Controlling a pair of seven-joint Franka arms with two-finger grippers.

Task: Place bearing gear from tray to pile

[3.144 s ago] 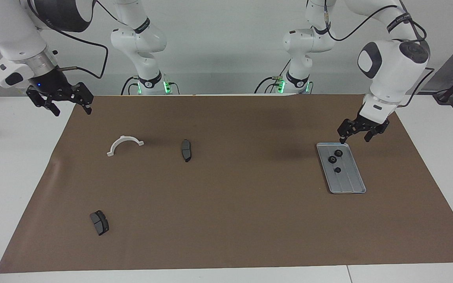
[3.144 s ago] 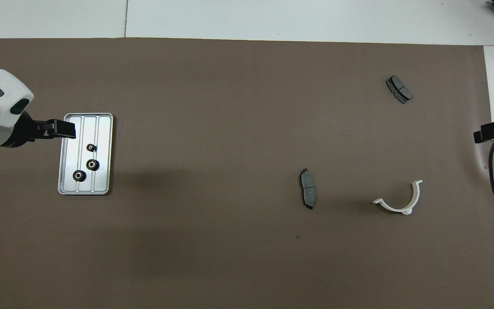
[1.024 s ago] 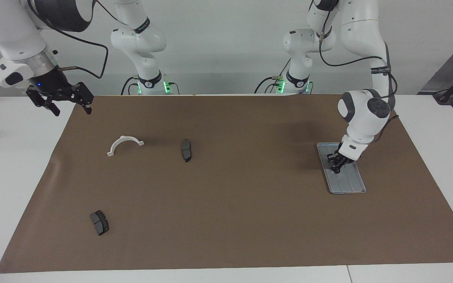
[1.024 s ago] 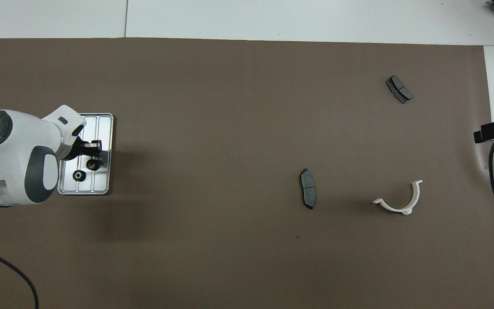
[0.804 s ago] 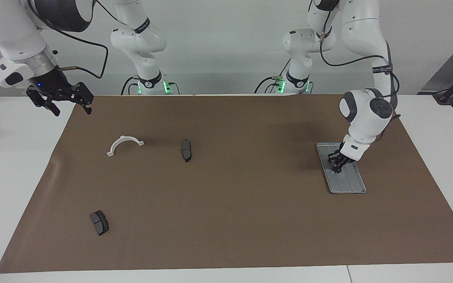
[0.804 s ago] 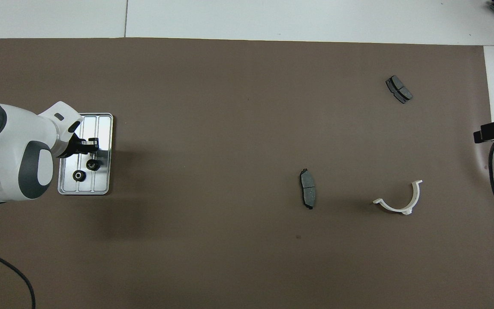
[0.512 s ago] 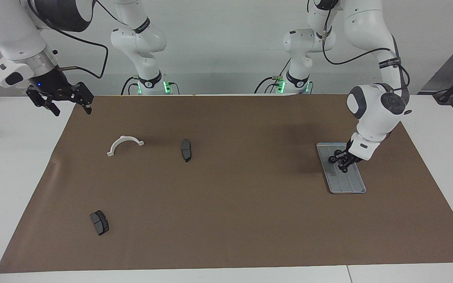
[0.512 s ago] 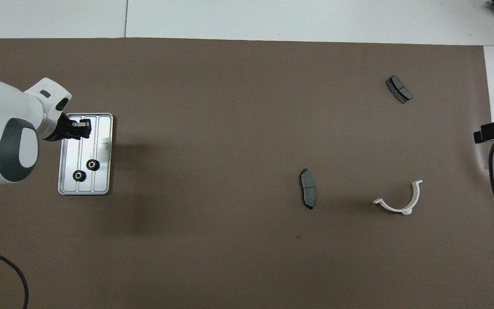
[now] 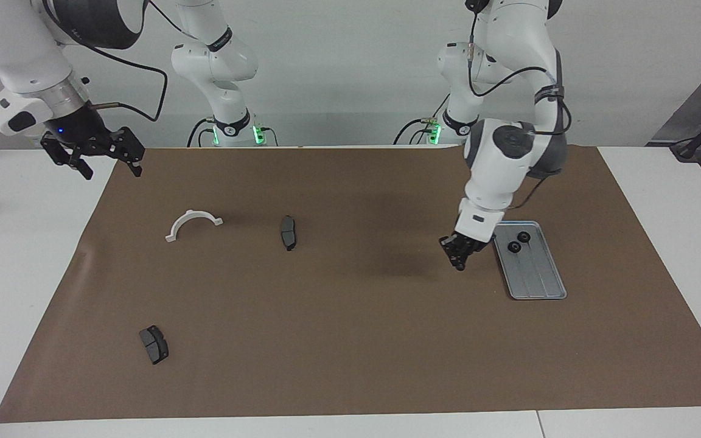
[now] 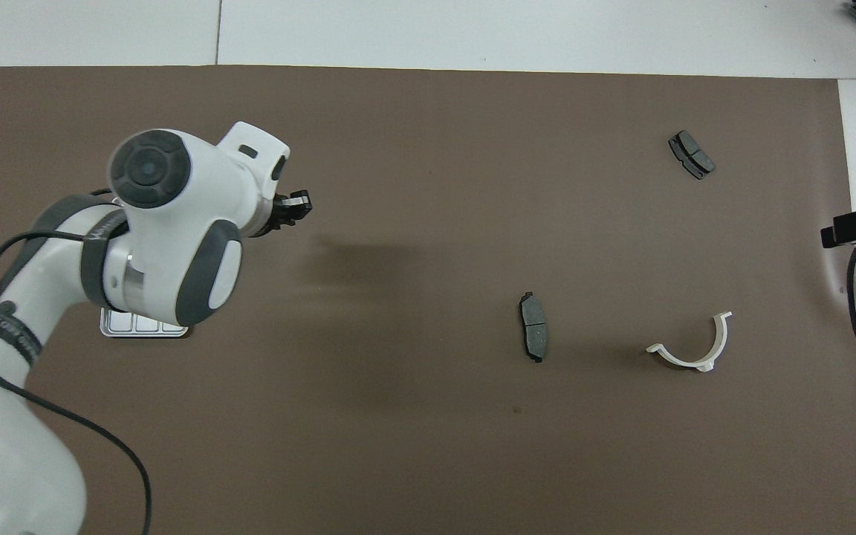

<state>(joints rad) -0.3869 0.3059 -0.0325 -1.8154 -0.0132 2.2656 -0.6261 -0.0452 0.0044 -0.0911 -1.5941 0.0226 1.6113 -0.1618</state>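
Your right gripper (image 9: pixel 100 157) waits spread open over the mat's (image 9: pixel 350 316) edge, bracket (image 9: pixel 193 224) and brake pad (image 9: pixel 288 232) on the mat, your left gripper (image 9: pixel 459 258) airborne beside the tray (image 9: pixel 538 277), fingers pinched on a small gear (image 9: pixel 460 266), two gears (image 9: pixel 518 241) remain on the tray.

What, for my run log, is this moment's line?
left gripper: small black round gear held, over brown mat | flat silver-grey metal tray: two gears | right gripper: waiting, open
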